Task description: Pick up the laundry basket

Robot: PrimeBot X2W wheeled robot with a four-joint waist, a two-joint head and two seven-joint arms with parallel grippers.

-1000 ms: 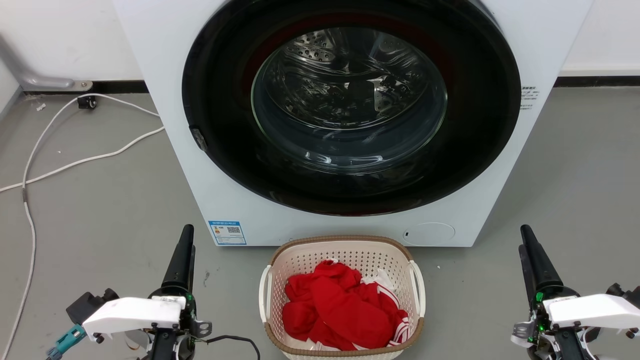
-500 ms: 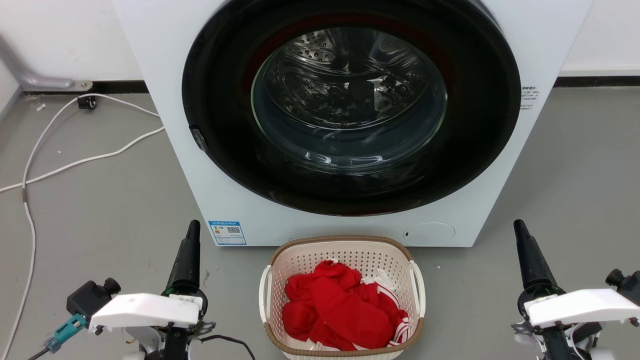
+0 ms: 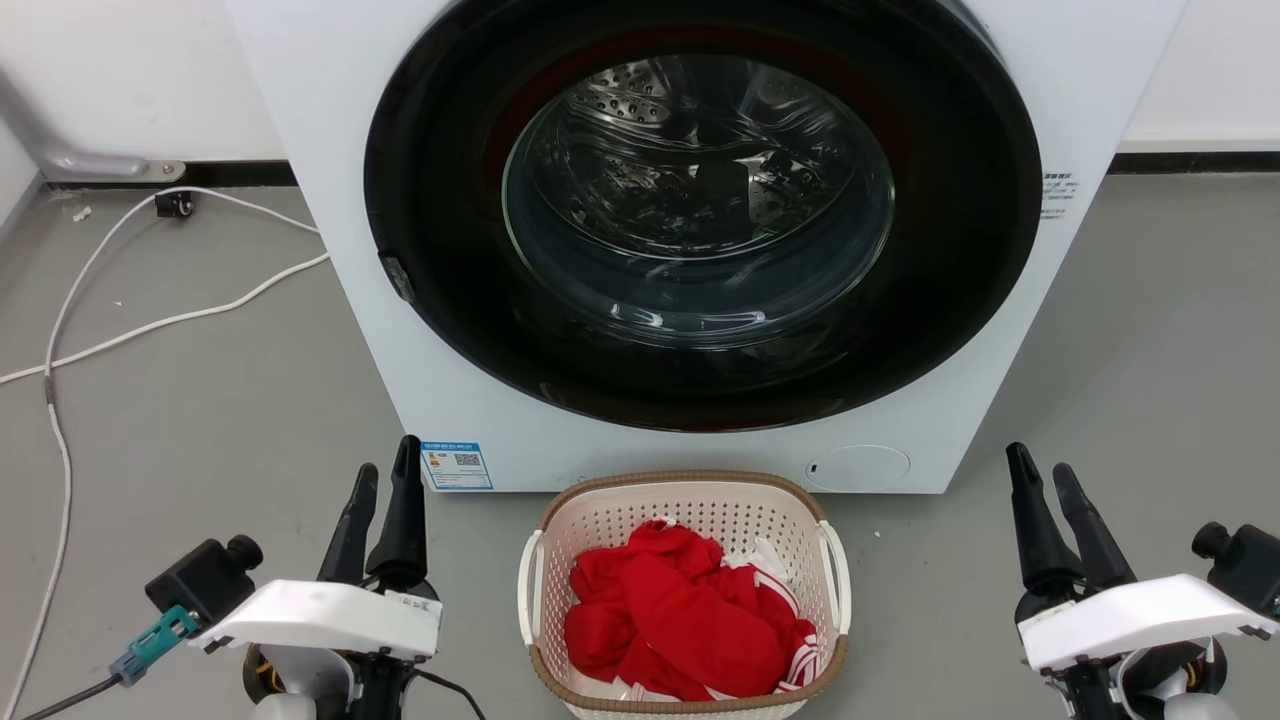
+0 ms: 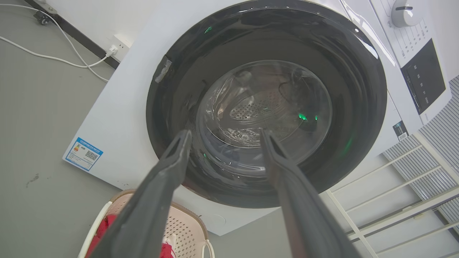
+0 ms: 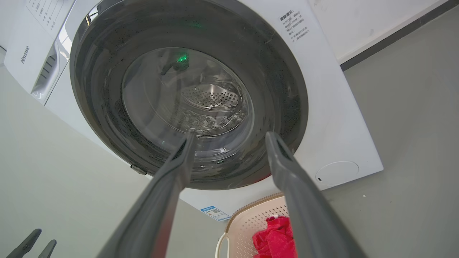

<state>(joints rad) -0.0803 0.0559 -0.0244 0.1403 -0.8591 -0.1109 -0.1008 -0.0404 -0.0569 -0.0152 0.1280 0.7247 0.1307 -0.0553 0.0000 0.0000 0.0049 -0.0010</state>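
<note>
Left tool, lower left: fingers now spread, earlier spread too. Right tool, lower right: fingers also spread both times. Laundry basket, bottom centre: unmoved.

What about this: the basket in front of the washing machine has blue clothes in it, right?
No. The clothes in the laundry basket are red, not blue; the head view shows it. The basket does sit in front of the washing machine.

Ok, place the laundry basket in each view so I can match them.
Head view: laundry basket at bottom centre, before the washing machine.
Left wrist view: bottom left, cut by the edge.
Right wrist view: bottom centre.
Shared landmark: the machine's blue label.
</note>
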